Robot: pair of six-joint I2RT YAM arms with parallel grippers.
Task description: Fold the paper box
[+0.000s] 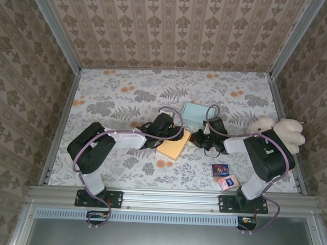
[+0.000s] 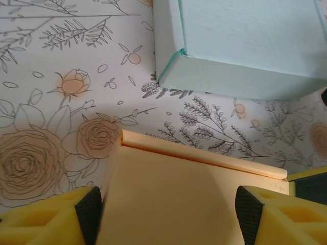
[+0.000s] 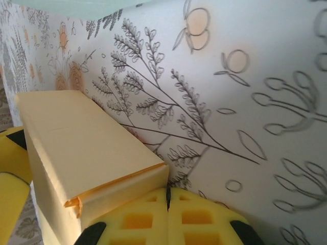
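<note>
The paper box is a flat orange carton lying in the middle of the table; its lid is down. In the left wrist view the paper box lies under my left gripper, which is open wide. One of its pads sits by the box's left wall and the other hangs over the lid. My left gripper is at the box's far left end. My right gripper is shut, its yellow tips pressed against the corner of the paper box at the right end. From above, the right gripper sits just right of the box.
A pale blue box stands just behind the orange one, also large in the left wrist view as the blue box. A white plush toy lies at the right edge. Two small packets lie near the right arm's base.
</note>
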